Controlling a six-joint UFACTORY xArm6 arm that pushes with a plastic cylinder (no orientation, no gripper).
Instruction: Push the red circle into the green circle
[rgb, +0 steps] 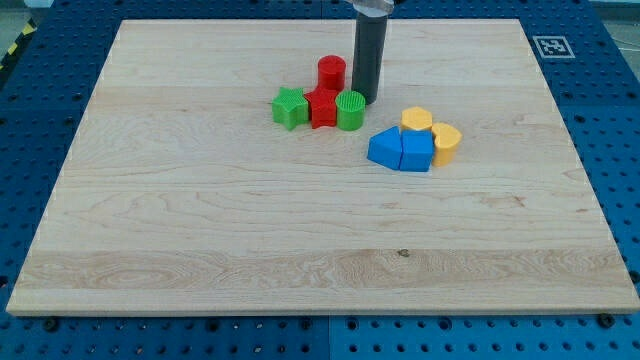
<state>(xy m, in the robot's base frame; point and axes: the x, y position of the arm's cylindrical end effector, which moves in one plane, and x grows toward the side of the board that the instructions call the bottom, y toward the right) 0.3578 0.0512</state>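
My tip (366, 99) stood upper centre of the frame, just right of the red circle (331, 72), above the green circle (351, 110), red block (323, 108) and green star (289, 107) alongside, no claw on this rod, wooden counter (200, 220) beneath.

A pale wooden board (300, 230) fills most of the view, lit evenly. Under and around it lies a blue perforated table (45, 80). At the view's top right sits a black-and-white marker (552, 46); at the top left, perhaps striped tape (14, 48).
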